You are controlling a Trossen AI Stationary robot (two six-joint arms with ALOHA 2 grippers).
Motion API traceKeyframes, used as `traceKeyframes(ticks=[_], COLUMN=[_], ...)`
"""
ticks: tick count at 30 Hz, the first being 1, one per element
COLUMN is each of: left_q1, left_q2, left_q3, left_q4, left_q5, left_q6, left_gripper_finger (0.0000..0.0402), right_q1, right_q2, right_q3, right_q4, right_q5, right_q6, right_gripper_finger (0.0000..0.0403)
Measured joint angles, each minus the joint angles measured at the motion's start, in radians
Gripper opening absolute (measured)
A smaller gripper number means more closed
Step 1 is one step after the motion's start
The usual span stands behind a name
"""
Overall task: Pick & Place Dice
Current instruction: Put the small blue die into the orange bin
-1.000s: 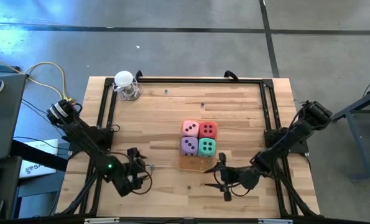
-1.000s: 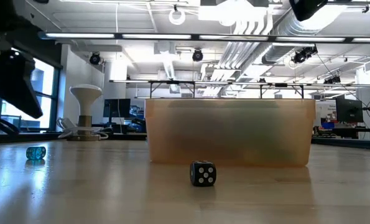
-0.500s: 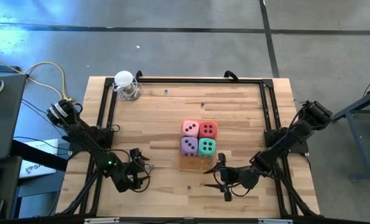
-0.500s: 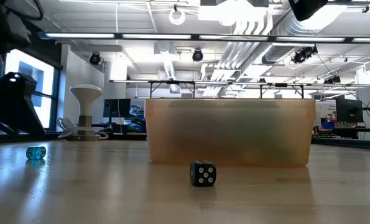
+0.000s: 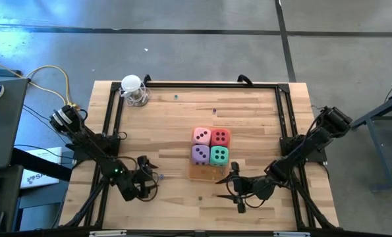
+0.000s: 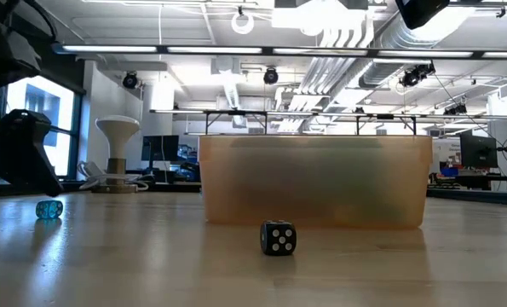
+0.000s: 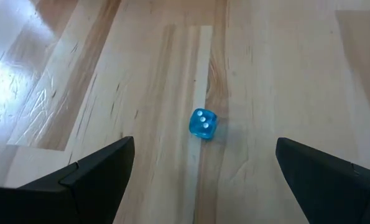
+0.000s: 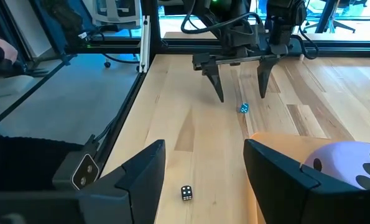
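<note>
Left hand [image 7: 200,180] spread wide, empty, poised over small blue die [image 7: 203,124] on tabletop [image 7: 284,74]; right hand [image 8: 203,180] half-open, empty, beside four foam dice [image 5: 211,146] on orange tray [image 5: 201,174]. Likely light, squashy; best gripped across opposite faces

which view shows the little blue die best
The left wrist view: the blue die sits large between the open left end effector's fingers. The low and right wrist views show it small; the high view barely does.
</note>
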Motion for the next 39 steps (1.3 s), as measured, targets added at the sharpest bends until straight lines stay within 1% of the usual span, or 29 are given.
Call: traceKeyframes(ticks=[2, 8, 12, 18, 28, 39], left_q1=[0.0, 0.0, 0.0, 0.0, 0.0, 0.001], left_q2=[0.0, 0.0, 0.0, 0.023, 0.176, 0.187], left_q3=[-0.02, -0.105, -0.131, -0.135, -0.134, -0.134], left_q4=[0.029, 0.184, 0.22, 0.244, 0.379, 0.377], left_q5=[0.0, 0.0, 0.0, -0.006, -0.035, -0.006], left_q6=[0.0, -0.001, -0.004, 0.038, 0.037, 0.039], left_gripper_finger=[0.0379, 0.0379, 0.0379, 0.0379, 0.0379, 0.0379], right_q1=[0.0, 0.0, -0.001, -0.012, -0.016, -0.016], right_q2=[0.0, 0.0, 0.004, 0.008, 0.008, 0.008], right_q3=[0.0, 0.0, 0.0, 0.0, 0.0, 0.0], right_q4=[0.0, 0.0, 0.001, 0.0, 0.0, 0.001], right_q5=[0.0, 0.0, 0.001, 0.0, 0.0, 0.0], right_q6=[0.0, 0.0, 0.001, 0.005, 0.008, 0.008], right_gripper_finger=[0.021, 0.021, 0.021, 0.021, 0.021, 0.021])
